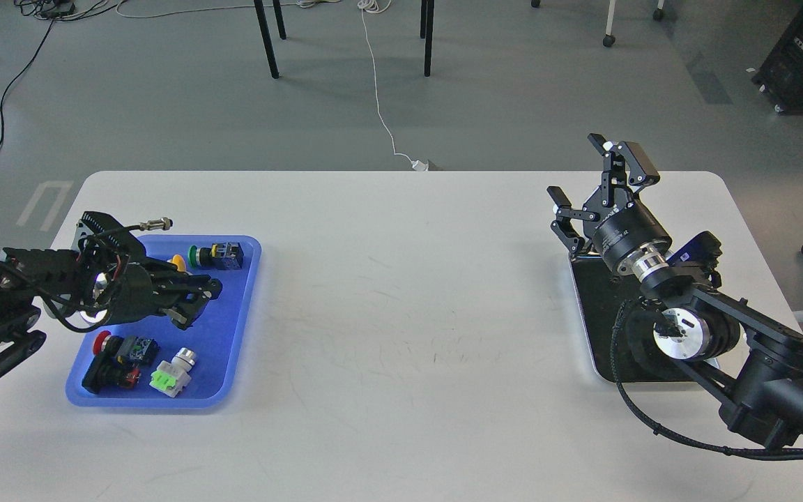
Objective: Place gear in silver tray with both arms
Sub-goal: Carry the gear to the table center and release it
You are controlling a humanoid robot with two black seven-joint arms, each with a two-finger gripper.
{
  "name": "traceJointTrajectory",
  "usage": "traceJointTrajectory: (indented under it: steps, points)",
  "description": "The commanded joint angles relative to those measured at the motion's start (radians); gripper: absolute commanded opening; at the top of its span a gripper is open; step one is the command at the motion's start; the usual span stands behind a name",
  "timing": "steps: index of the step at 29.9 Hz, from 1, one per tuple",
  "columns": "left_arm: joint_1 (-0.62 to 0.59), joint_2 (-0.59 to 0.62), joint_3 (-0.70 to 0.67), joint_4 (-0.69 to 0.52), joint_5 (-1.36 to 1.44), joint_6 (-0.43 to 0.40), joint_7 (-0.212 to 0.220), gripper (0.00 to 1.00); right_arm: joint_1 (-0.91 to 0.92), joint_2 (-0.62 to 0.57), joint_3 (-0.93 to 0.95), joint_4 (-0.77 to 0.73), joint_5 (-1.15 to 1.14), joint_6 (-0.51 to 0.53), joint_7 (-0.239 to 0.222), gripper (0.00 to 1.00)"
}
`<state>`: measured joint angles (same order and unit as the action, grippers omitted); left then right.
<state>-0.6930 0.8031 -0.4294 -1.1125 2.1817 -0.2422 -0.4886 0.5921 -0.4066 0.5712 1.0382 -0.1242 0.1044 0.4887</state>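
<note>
A smooth white worktop (401, 314) with rounded corners carries a glossy blue plastic tray (234, 348) at nine o'clock and the silver tray (600, 348), polished rim and dark mirror bottom, at three o'clock. The left gripper (196, 296) lies low over the blue tray, jaws too dark to tell. The right gripper (600, 185) rises above the silver tray's far edge, jaws spread apart.

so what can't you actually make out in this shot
- Silver tray, head view: the right arm covers most of its bottom, so its contents are hidden.
- Left gripper, head view: dark and end-on over the blue tray; open or shut unclear.
- Yellow part, head view: mostly behind the left gripper.
</note>
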Motion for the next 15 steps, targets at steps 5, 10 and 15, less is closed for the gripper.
traceJointTrajectory:
  steps: [5,10,15]
  points:
    - [-0.088,-0.004,0.003,-0.174,0.000,-0.022,0.000,0.27,0.021,-0.003,0.009,-0.001,0.000,-0.008,0.000,0.99]
    - [-0.166,-0.166,0.067,-0.198,0.000,-0.091,0.000,0.27,0.090,0.003,-0.013,-0.010,0.000,-0.009,0.000,0.99]
    - [-0.256,-0.316,0.190,-0.130,0.000,-0.123,0.000,0.27,0.188,-0.006,-0.075,-0.013,0.001,-0.012,0.000,0.99]
